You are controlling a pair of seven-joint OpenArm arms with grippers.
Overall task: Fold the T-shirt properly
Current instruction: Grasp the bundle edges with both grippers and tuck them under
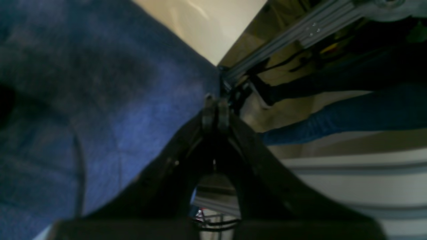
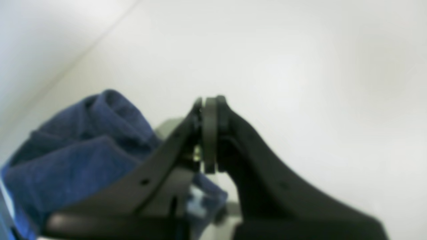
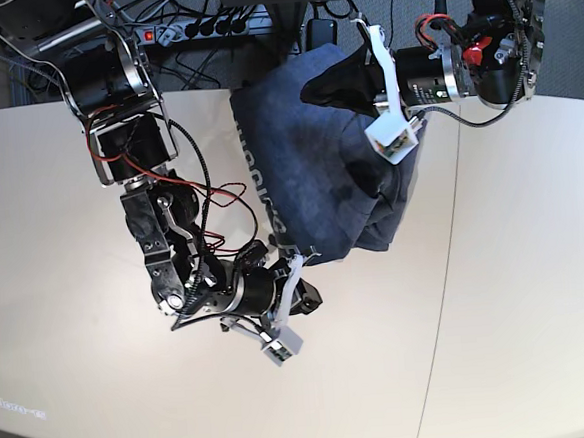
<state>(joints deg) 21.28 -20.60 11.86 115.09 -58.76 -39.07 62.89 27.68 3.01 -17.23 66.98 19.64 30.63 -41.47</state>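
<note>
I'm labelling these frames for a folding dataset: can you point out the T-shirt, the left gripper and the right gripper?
T-shirt (image 3: 308,168): base view, on the draped blue body.
left gripper (image 1: 215,111): left wrist view, on the closed fingertips.
right gripper (image 2: 210,106): right wrist view, on the closed fingertips.

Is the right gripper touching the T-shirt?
Cannot tell. In the base view the right gripper sits at the T-shirt hem; its wrist view shows shut jaws, cloth only behind.

Slate-blue heathered T-shirt (image 3: 313,167) w/ white lettering; beige table (image 3: 58,175).
</note>
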